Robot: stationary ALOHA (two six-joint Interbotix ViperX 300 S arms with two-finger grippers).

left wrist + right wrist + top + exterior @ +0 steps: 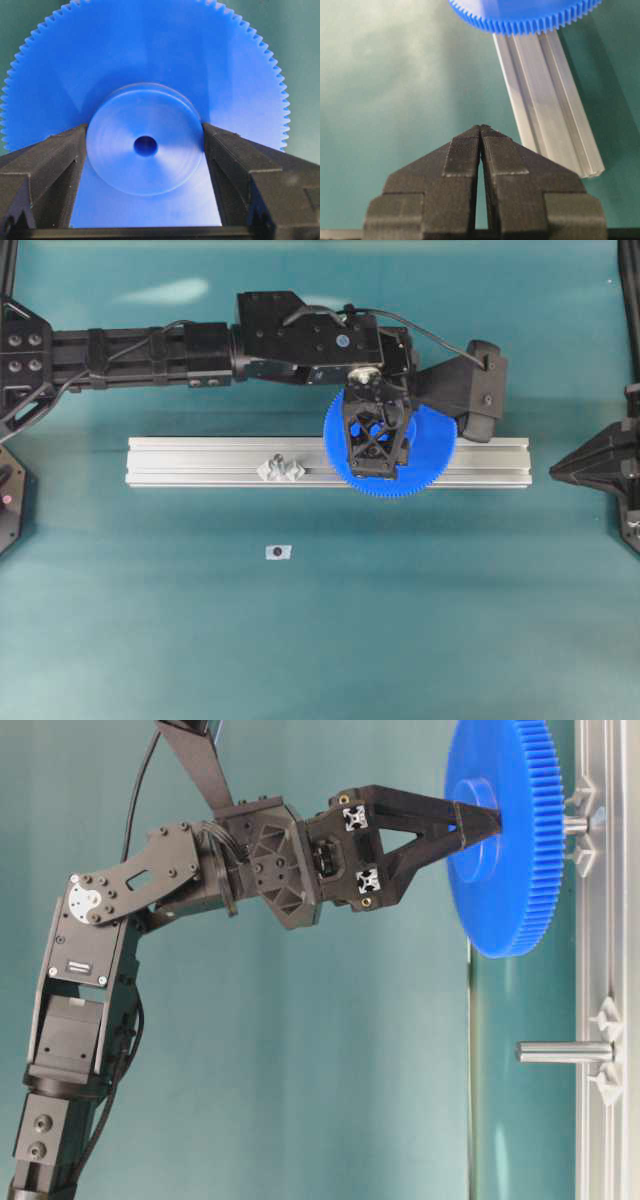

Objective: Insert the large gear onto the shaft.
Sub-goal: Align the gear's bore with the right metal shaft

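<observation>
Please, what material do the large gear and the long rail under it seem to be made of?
The large gear looks like moulded plastic: uniform bright blue, a soft matte sheen, crisp fine teeth. The rail looks like extruded aluminium: pale silver, a satin finish, straight grooves along its length. Neither can be confirmed by sight alone.

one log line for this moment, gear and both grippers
left gripper: shut on hub of large gear | gear: over rail, on or at shaft, seating unclear | right gripper: shut, holding nothing, off to side

the large gear [150, 75] looks smooth, faintly glossy blue plastic, the rail [200, 462] brushed ribbed metal, the table [400, 620] matt.
</observation>
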